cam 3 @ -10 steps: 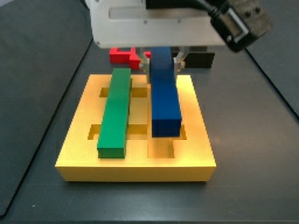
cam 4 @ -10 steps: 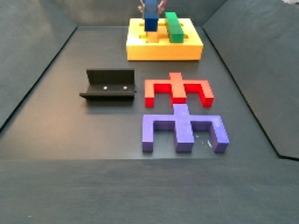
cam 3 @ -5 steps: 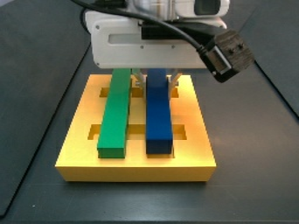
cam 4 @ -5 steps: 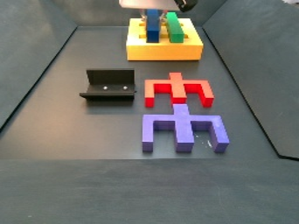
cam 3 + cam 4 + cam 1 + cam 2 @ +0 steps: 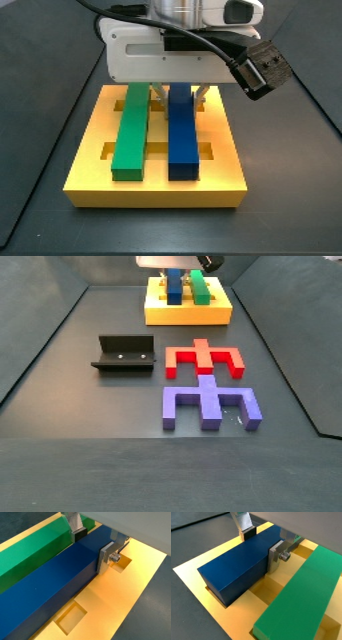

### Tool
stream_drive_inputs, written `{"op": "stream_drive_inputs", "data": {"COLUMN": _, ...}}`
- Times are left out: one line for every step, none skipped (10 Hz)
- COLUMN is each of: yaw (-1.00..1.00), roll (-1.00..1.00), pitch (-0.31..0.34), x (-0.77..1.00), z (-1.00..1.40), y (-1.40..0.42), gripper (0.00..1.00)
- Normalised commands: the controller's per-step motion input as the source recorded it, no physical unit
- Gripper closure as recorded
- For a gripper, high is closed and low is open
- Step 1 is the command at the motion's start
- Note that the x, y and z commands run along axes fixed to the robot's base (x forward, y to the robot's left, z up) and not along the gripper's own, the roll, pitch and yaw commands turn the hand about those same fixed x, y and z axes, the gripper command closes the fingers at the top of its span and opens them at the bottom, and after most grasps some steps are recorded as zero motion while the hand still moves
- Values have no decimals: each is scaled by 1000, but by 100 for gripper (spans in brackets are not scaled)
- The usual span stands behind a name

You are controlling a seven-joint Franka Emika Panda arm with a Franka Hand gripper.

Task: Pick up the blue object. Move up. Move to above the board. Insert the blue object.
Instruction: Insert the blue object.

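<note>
- My hand sits low over the far end of the board, its silver fingers closed against the sides of the blue object.
- The blue object lies flat in its groove, parallel to the green bar in the next one.
- I judge insertion essentially done; only letting go and lifting off remain.
- I cannot tell whether it is fully seated; the hand's housing hides the bar's far end in a side view.

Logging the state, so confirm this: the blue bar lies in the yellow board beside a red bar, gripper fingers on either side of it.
Not quite: the neighbouring bar is green, as a side view shows. The blue bar does lie in the yellow board, with the gripper fingers either side.
</note>
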Motion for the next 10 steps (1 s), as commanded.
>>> {"op": "stream_drive_inputs", "data": {"yaw": 0, "roll": 119, "pitch": 10, "x": 111, "z": -303, "y": 266, "gripper": 100}}
{"op": "stream_drive_inputs", "data": {"yaw": 0, "roll": 151, "pitch": 36, "x": 71, "z": -214, "y": 229, "gripper": 100}}
{"op": "stream_drive_inputs", "data": {"yaw": 0, "roll": 131, "pitch": 89, "x": 109, "z": -3, "y": 203, "gripper": 100}}
{"op": "stream_drive_inputs", "data": {"yaw": 51, "roll": 109, "pitch": 83, "x": 114, "z": 0, "y": 49, "gripper": 100}}
{"op": "stream_drive_inputs", "data": {"yaw": 80, "roll": 114, "pitch": 76, "x": 171, "z": 0, "y": 6, "gripper": 100}}
{"op": "stream_drive_inputs", "data": {"yaw": 103, "roll": 159, "pitch": 69, "x": 134, "z": 0, "y": 0, "gripper": 100}}
{"op": "stream_drive_inputs", "data": {"yaw": 300, "roll": 184, "pitch": 53, "x": 180, "z": 0, "y": 49, "gripper": 100}}
{"op": "stream_drive_inputs", "data": {"yaw": 220, "roll": 146, "pitch": 40, "x": 123, "z": -17, "y": 0, "gripper": 100}}
{"op": "stream_drive_inputs", "data": {"yaw": 157, "roll": 84, "pitch": 0, "x": 17, "z": -71, "y": 0, "gripper": 100}}
{"op": "stream_drive_inputs", "data": {"yaw": 14, "roll": 79, "pitch": 0, "x": 0, "z": -86, "y": 0, "gripper": 100}}
